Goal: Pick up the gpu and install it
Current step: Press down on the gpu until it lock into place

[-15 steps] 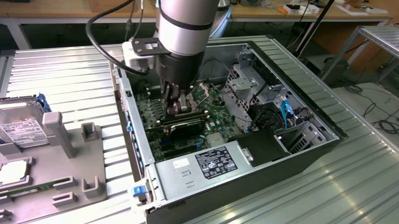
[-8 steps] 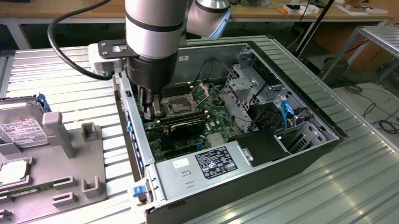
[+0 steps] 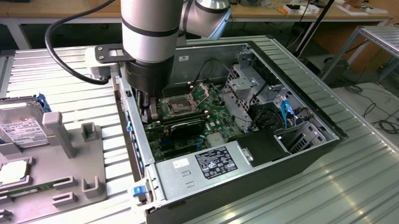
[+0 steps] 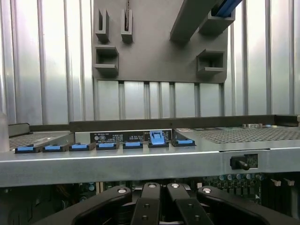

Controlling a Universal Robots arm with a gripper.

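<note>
One big silver power box (image 3: 209, 163) sits nearest to us in the exterior view, at the front of the open computer case (image 3: 311, 116). Just past it we see the gpu (image 3: 185, 125). It is a dark, flat card. It lies across the green main board (image 3: 209, 109), low down in the case, and looks like it is already at its slot.

At nine o'clock from the card is the tool (image 3: 148, 117), reaching down by the case wall at the card's end. Its fingers are squeezed all the way together. We cannot tell if they pinch the edge of the card or only touch it.

In the wrist view, a row of blue clips (image 4: 157, 138) runs along the case edge just past the tool.

Farther off, at nine o'clock from the case, a gray holder (image 3: 74, 154) lies on the worktop (image 3: 349, 186) with a hard drive (image 3: 18, 123) on it.

We think the card is light and stiff, but easy to break. Its small parts should not be squeezed. The best place to hold it looks like the bare top edge or the end by the wall.
</note>
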